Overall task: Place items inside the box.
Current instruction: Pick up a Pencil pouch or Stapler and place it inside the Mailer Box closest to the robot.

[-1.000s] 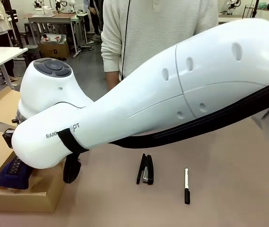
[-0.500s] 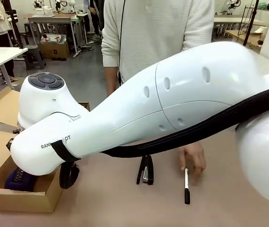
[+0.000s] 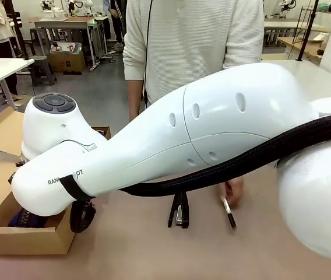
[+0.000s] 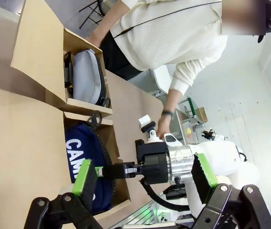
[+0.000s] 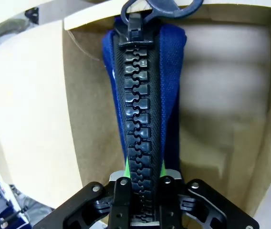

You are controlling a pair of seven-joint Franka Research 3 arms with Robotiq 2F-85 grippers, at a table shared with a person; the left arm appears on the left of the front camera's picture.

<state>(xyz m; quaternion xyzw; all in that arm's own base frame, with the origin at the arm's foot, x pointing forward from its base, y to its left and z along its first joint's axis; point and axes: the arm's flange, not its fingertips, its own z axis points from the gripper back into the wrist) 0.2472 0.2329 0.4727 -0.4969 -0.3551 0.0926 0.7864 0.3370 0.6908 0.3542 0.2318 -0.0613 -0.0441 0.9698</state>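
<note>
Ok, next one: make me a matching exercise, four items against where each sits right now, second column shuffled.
1. navy fabric "CAMPUS" pouch
2. grey-blue zip pouch
3. black stapler
4. black-and-white marker

A. on the table, at the person's hand
B. cardboard box, section nearer the person
C. alone on the table
D. in the box, zip between the pads of the right gripper

Pairs: 1-D, 2-B, 3-C, 4-A

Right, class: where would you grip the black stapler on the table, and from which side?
Probably grip the stapler across its narrow width, near mid-length, coming straight down. It lies low on the table, long axis pointing toward the person, so both long sides look free; its far end sits under a black cable.
</note>
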